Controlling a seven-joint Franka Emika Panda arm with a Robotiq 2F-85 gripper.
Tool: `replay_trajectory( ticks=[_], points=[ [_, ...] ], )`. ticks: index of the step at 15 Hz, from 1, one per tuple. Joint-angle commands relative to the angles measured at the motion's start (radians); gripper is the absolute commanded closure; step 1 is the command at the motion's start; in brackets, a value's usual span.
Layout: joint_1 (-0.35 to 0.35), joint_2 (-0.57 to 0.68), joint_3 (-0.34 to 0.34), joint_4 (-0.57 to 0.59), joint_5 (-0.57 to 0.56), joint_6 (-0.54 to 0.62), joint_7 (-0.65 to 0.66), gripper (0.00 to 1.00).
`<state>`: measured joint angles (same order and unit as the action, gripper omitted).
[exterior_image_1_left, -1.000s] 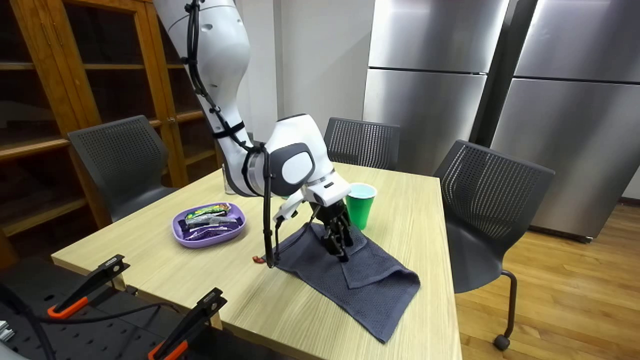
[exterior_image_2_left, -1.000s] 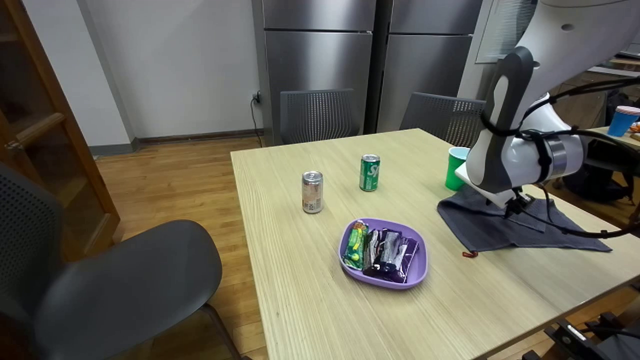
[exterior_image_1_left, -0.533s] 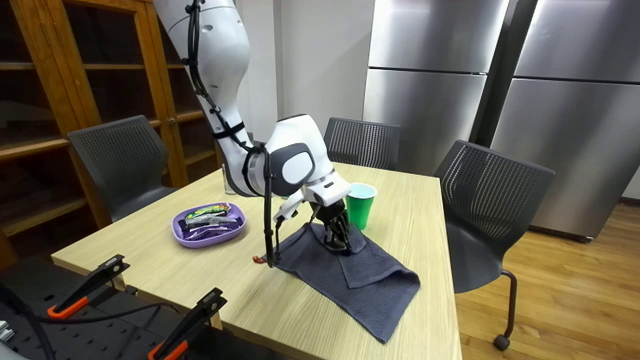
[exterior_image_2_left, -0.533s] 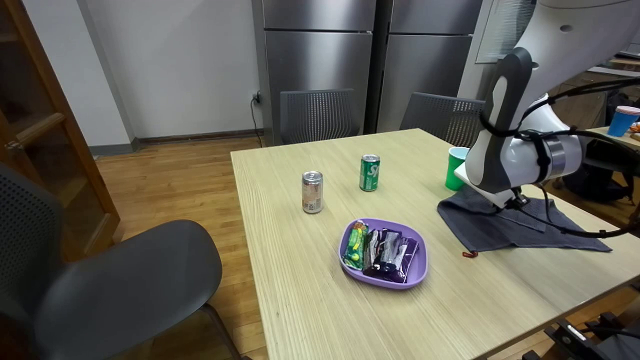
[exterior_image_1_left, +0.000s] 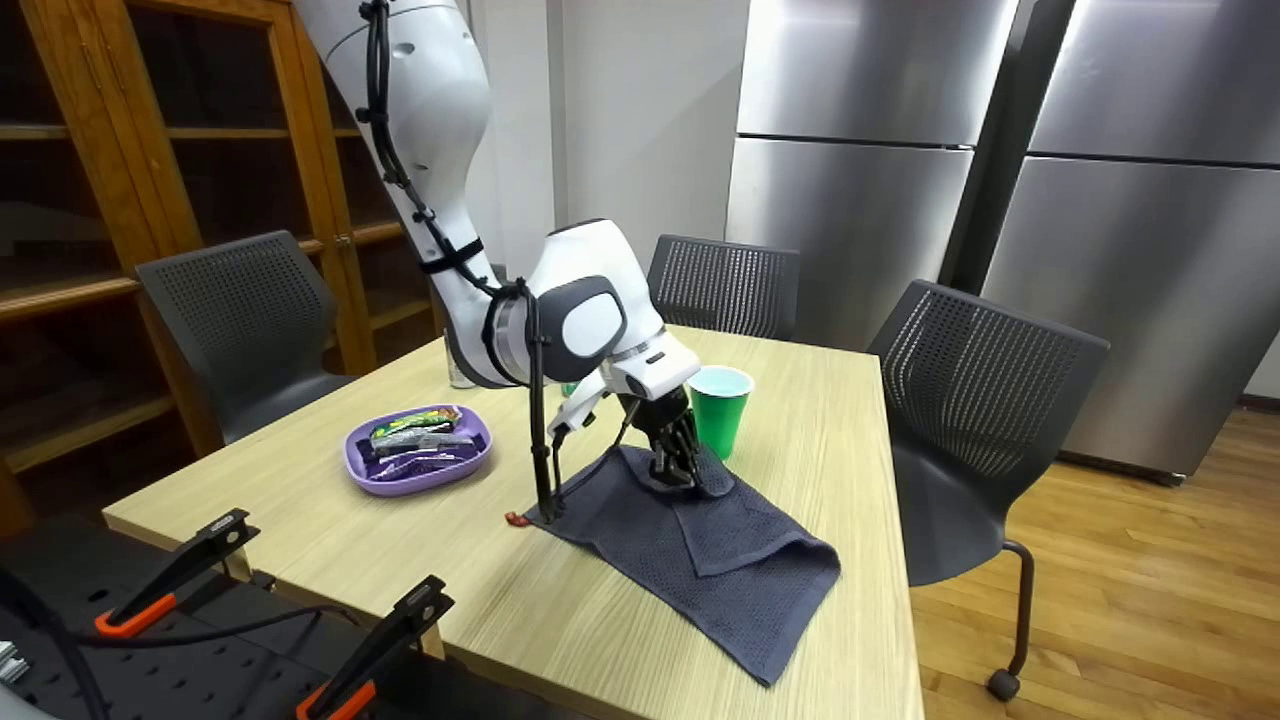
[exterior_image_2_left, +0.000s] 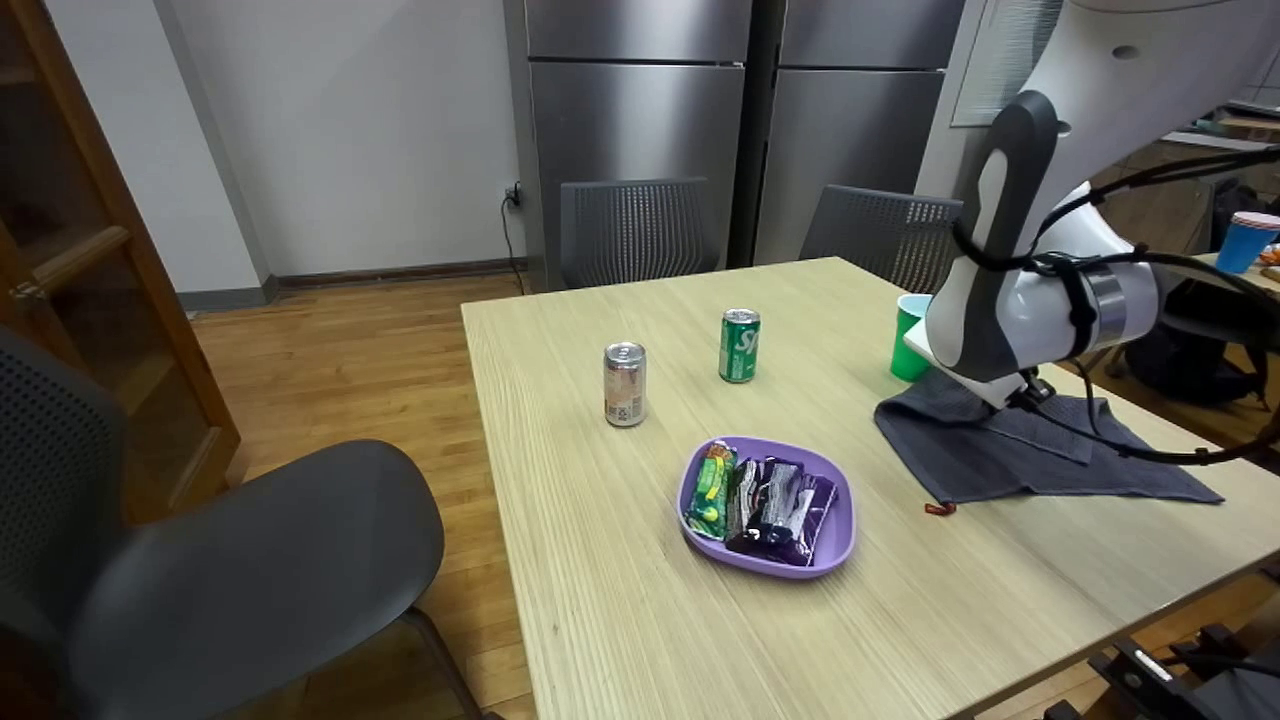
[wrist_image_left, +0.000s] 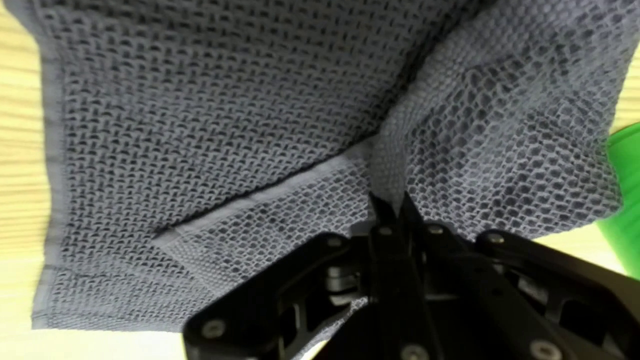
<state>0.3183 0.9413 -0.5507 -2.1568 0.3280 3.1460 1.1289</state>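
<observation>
Two-fingered and black, your claw (wrist_image_left: 395, 204) pinches a raised fold of the dark-grey rectangular cloth towel (wrist_image_left: 200, 115) lying part-folded on the pale wooden table (exterior_image_1_left: 530, 605). Expect it light, limp and grippy; that ridge is likely your surest hold.

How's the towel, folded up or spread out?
Partly folded: in the wrist view, a flap of the towel lies over the rest, a ridge pinched in the pincer.
</observation>
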Motion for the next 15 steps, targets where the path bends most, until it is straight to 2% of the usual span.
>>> replay_trajectory(
  ticks=[1,7,15],
  points=[
    [0.056,-0.039,-0.027,-0.042,0.017,-0.01,-0.009,0.99],
    [0.141,-0.072,-0.04,-0.083,0.013,-0.002,-0.012,0.99],
    [0.314,-0.113,-0.128,-0.129,0.014,-0.021,0.001,0.99]
  ],
)
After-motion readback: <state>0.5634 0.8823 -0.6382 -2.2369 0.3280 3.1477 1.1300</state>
